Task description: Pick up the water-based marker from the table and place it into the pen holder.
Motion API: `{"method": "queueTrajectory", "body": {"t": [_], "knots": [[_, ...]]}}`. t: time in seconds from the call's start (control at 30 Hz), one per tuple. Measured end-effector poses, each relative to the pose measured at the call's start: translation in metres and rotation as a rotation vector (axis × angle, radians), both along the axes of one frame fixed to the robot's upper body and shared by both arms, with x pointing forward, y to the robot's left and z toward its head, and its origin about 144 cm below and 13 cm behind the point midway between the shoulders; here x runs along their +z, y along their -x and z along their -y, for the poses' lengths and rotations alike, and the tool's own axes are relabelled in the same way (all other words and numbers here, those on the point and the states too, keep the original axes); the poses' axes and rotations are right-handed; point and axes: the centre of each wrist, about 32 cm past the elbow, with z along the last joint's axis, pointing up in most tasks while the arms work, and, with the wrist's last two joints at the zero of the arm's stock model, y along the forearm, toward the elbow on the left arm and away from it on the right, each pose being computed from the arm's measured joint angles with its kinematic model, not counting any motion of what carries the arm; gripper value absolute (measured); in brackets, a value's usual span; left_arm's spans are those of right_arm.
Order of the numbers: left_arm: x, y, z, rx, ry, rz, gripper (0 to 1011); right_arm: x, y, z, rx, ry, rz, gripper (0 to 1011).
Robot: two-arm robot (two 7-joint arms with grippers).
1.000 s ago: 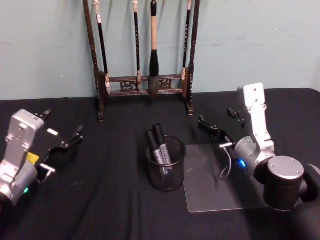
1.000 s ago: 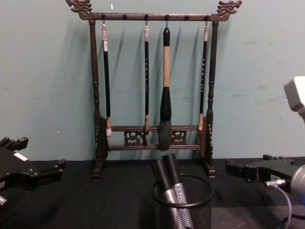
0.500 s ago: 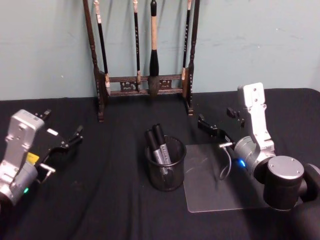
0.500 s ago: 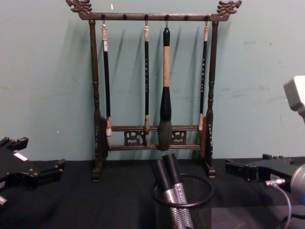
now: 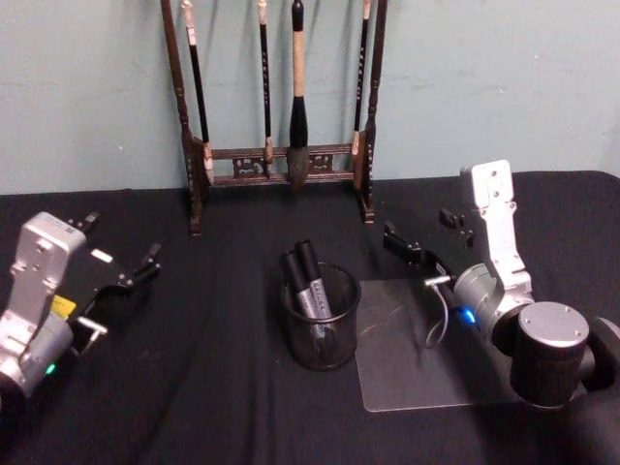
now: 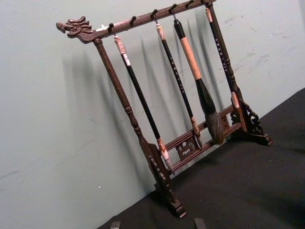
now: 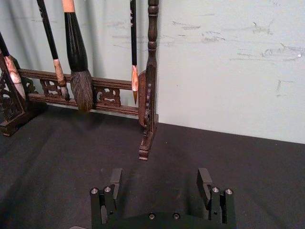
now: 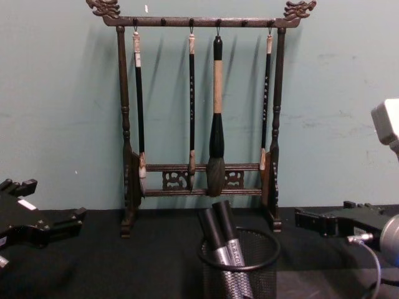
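The pen holder, a black wire-mesh cup, stands on the black table at its middle. Two water-based markers with black caps and silver bodies lean inside it, caps up; from the chest view the markers rise above the pen holder's rim. My left gripper hovers open at the table's left, well away from the cup, with nothing between its fingers. My right gripper is open and holds nothing, to the right of and behind the cup; its fingers stand wide apart.
A tall dark wooden brush rack with several hanging brushes stands at the back against the green wall. A clear plastic sheet lies flat just right of the cup, under my right arm.
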Motion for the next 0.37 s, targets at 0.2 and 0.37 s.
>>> {"method": "queueTrajectory", "body": {"t": [0.2,0.37], "knots": [[0.0000,0.0000,0.0000,0.000,0.000,0.000,1001,0.0000,0.0000,0.0000,0.000,0.000,0.000,1000],[0.0000,0.0000,0.0000,0.000,0.000,0.000,1001,0.0000,0.0000,0.0000,0.000,0.000,0.000,1000]]}}
